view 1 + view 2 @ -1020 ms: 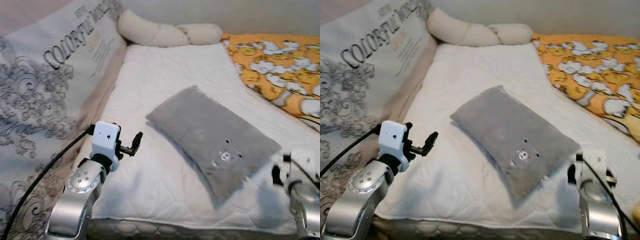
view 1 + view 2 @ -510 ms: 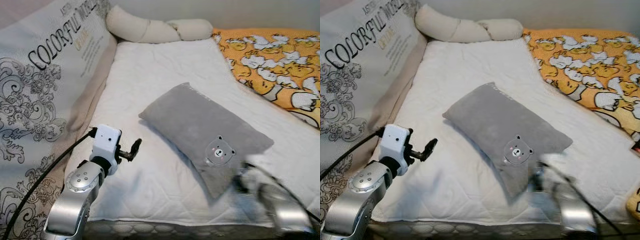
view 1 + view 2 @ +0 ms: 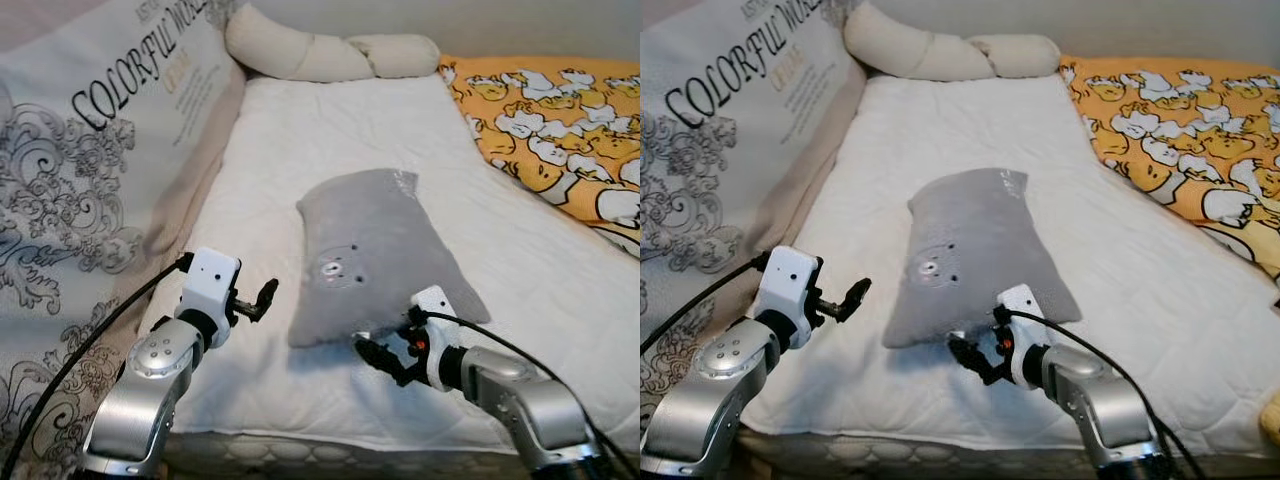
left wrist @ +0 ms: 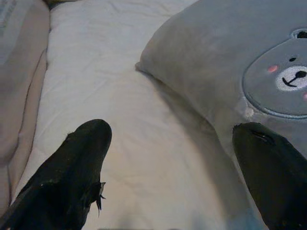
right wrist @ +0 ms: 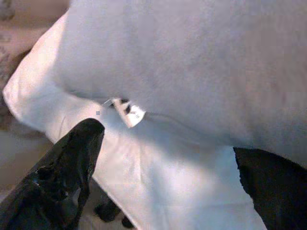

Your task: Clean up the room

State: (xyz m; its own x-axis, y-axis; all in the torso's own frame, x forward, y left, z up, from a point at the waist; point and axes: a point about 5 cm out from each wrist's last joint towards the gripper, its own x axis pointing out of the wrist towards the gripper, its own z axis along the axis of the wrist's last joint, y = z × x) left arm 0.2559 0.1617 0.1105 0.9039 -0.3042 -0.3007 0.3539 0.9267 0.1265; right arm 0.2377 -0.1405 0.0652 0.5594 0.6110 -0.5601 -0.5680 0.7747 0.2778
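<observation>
Pillow (image 3: 372,252) swung round, before right gripper (image 3: 385,356) jaws

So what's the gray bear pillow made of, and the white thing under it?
The gray bear pillow looks like soft plush fabric: its surface is matte and fuzzy, and the bear face seems stitched on. The white mattress cover looks like quilted cloth, probably cotton or similar, since faint stitched diamond lines cross it. Both are guesses from looks alone.

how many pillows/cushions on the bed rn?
2. A grey bear pillow lies mid-mattress, near the foot edge, between the two grippers. A long cream bolster lies along the head end. More may be hidden beyond the orange duck blanket.
</observation>
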